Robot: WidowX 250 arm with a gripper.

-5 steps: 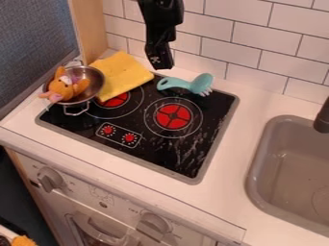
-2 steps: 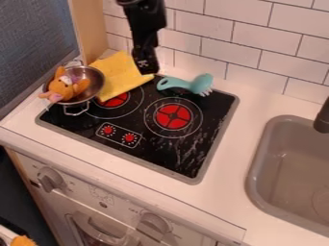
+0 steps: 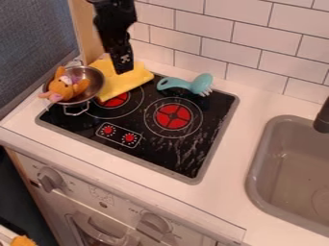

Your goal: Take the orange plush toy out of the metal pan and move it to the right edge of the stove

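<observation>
Noted at upper left, over the yellow cloth (image 3: pixel 117 85), the black pincer (image 3: pixel 122 72), pointed downward; could not tell degree of opening, any grasp, or any contact with the cloth. Recorded on the black housing: one small white mark (image 3: pixel 124 59), too small to read. Found the cloth folded across the rear left corner of the black stove top (image 3: pixel 145 151), partly on the white surface (image 3: pixel 233 161), just beside a metal pot (image 3: pixel 96 82). Listed within the pot: one orange plush toy (image 3: pixel 63 89), partly over the rim. Entered along the rear stove edge: one teal utensil (image 3: pixel 201 83), toothed end to the right. Counted two red burners and two red dials (image 3: pixel 129 138) with pale markings. Logged at right: grey sink (image 3: pixel 273 161), dark faucet (image 3: pixel 322 119). Observed near the lower oven knob (image 3: pixel 155 221): faint lettering, too small to read.
</observation>
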